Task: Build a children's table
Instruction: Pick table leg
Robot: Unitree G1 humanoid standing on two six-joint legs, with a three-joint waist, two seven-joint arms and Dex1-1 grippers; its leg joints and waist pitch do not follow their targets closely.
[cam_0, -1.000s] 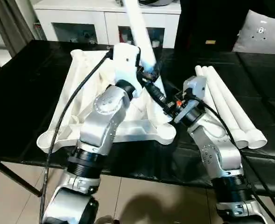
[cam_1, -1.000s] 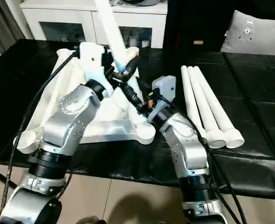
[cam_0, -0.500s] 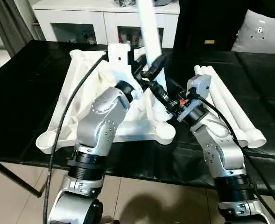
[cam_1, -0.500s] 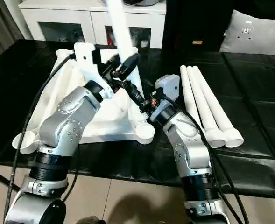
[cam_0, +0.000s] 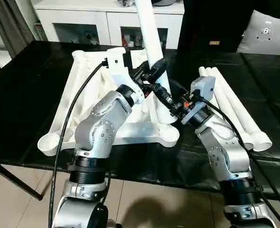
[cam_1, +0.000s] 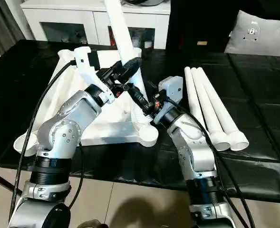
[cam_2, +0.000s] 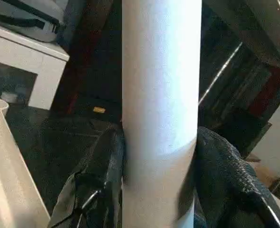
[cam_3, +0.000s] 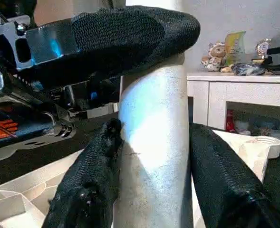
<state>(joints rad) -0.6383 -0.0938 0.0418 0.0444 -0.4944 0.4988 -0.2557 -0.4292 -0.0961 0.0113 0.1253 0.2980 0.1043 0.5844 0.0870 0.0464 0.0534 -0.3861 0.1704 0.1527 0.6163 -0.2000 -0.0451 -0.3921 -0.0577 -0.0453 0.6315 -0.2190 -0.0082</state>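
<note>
Both left hand [cam_0: 155, 70] and right hand [cam_0: 164, 100] clamped on upright leg [cam_0: 149, 33] over tabletop [cam_0: 82, 90]; three legs [cam_0: 235, 114] at 3 o'clock; no readable writing.

The held table leg [cam_0: 150, 38] is tipping more upright over the near right corner socket [cam_0: 168, 135] of the tabletop [cam_0: 87, 95]. The left gripper [cam_0: 154, 71] has closed on it, the right gripper [cam_0: 164, 99] holding still beneath.

left hand [cam_0: 155, 70] clamped, right hand [cam_0: 164, 101] clamped just below
</note>
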